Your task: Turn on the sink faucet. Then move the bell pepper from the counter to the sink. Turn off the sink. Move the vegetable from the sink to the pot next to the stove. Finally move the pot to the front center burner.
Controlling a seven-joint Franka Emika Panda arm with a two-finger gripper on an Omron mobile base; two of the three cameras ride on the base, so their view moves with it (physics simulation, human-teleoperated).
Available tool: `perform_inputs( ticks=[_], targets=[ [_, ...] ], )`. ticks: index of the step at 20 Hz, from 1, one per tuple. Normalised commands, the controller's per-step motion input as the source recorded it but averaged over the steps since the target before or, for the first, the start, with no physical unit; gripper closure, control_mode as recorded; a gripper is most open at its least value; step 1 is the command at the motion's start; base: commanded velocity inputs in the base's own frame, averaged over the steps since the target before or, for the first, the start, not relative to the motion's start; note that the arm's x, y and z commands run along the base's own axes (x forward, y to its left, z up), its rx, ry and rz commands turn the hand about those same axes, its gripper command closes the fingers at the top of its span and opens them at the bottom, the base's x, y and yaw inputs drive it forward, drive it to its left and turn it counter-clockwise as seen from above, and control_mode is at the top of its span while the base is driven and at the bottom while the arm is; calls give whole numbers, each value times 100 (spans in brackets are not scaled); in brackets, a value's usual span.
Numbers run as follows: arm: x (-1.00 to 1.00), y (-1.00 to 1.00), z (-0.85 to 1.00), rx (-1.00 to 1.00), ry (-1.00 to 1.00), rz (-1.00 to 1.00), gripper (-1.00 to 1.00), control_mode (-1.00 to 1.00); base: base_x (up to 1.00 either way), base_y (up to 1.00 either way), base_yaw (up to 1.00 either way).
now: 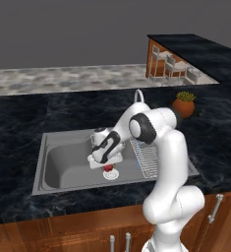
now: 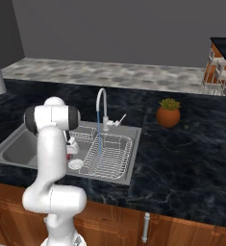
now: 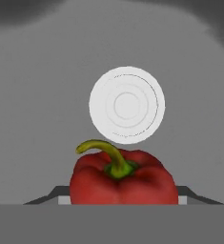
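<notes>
My gripper [image 1: 106,166] low in sink [image 1: 58,165], clasping red bell pepper [image 3: 123,180] by its flanks, above drain [image 3: 127,105]; water runs from faucet [image 2: 101,103]; pepper likely light, glossy, slippery, thin-walled; grip broad shoulders, gently, never stem.

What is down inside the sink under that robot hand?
A red bell pepper sits between the fingers, above the grey sink floor near the round white drain. The pepper's underside is hidden, so contact with the floor is unclear.
</notes>
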Motion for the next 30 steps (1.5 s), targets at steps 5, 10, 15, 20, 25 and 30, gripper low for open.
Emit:
perform_inputs(
  ticks=[5, 10, 15, 20, 25, 30],
  targets=[
    [24, 10, -31, 0, 0, 0, 100, -100, 0, 0, 0],
    [21, 11, -26, 0, 0, 0, 100, -100, 0, 0, 0],
    [28, 15, -23, 0, 0, 0, 100, -100, 0, 0, 0],
    [31, 17, -26, 0, 0, 0, 100, -100, 0, 0, 0],
    [20, 19, -38, -1, 0, 0, 100, -100, 0, 0, 0],
    [9, 8, -35, 0, 0, 0, -100, -100, 0, 0, 0]
  ],
)
